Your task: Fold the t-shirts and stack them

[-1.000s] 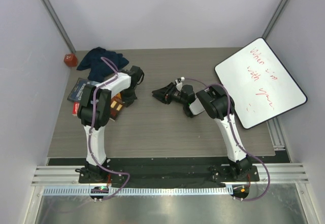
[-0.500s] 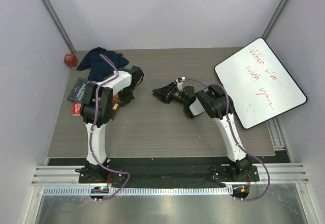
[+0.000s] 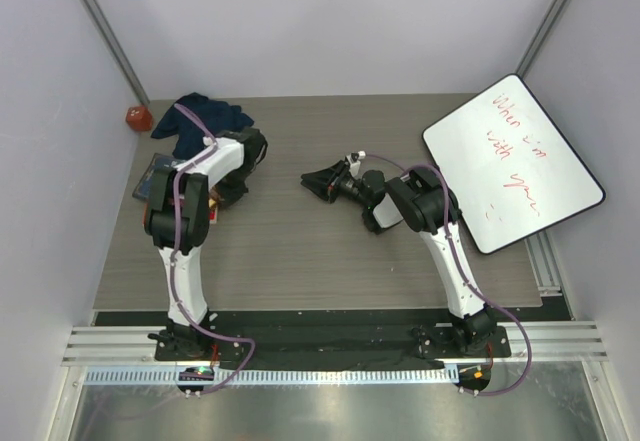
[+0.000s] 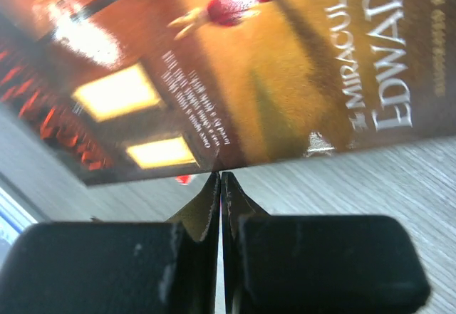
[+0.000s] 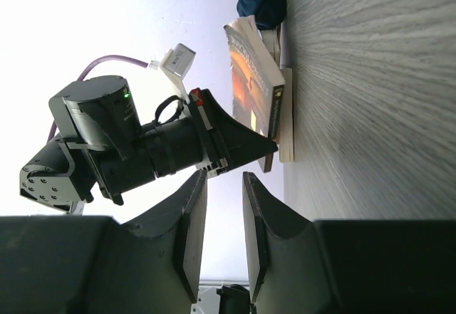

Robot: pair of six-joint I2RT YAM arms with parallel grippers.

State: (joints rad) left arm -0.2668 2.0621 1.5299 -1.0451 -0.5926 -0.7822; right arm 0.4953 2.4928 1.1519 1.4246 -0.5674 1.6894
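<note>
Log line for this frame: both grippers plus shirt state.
left gripper: shut, tips against book edge | right gripper: open, empty | t-shirts: crumpled heap, far-left corner, unfolded

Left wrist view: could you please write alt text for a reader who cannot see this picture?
The left gripper, its black jaws shut together, has its tips at the lower edge of a tilted book with a glossy orange-brown cover. White title letters run along the cover at the right, and the grey wood-grain table shows below the book.
</note>
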